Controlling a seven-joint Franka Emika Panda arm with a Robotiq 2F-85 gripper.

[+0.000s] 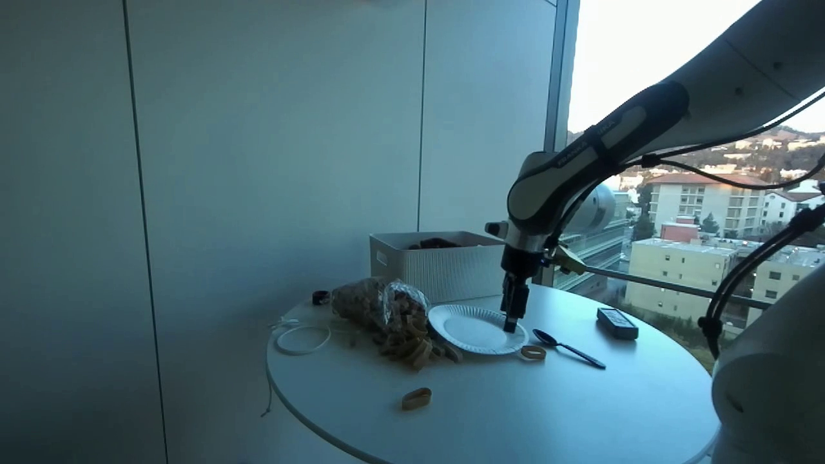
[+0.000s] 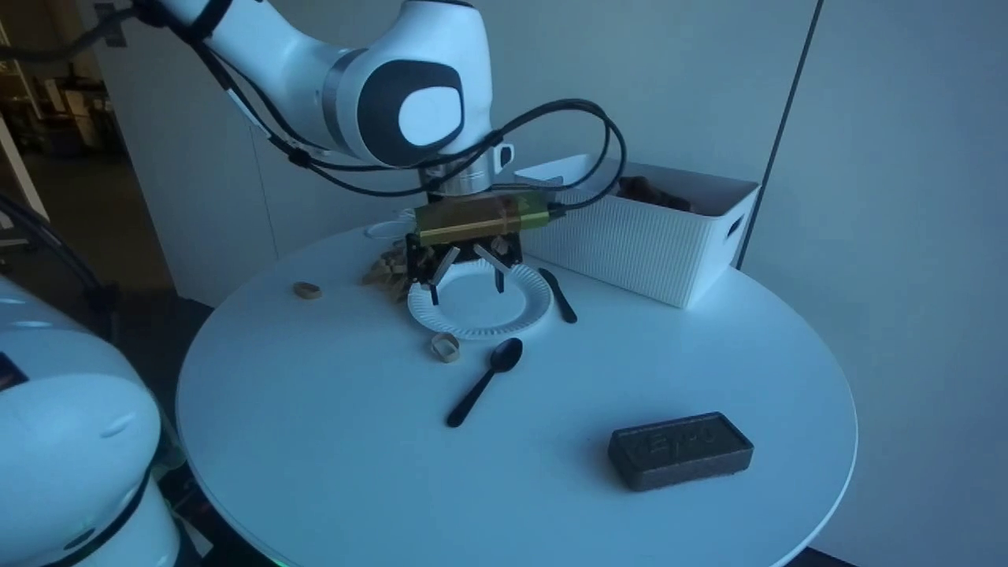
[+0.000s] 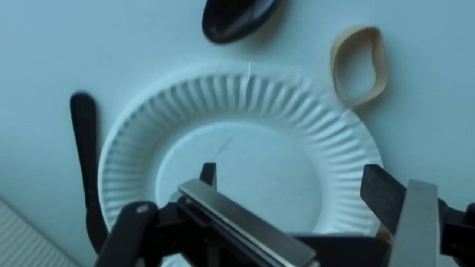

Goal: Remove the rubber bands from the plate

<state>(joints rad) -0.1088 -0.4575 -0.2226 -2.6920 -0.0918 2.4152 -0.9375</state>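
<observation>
Downward the gripper (image 2: 467, 291) points — spread wide — over the plate (image 2: 482, 312).

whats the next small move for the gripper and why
I'd probably raise the gripper a little with its jaws open: nothing shows gripped between them, and one rubber band lies beside the plate, with none visible on it. The gripper hides part of the plate in the wrist view, so rising should help check for any left there.

Round tabletop (image 2: 354, 472): one black spoon (image 2: 482, 384); one dark oblong block (image 2: 681, 451); one clear bag (image 1: 370, 301); one ribbed white bin (image 2: 614, 244), dark contents (image 2: 654, 191); one black utensil (image 3: 88, 159), possibly a knife.
</observation>
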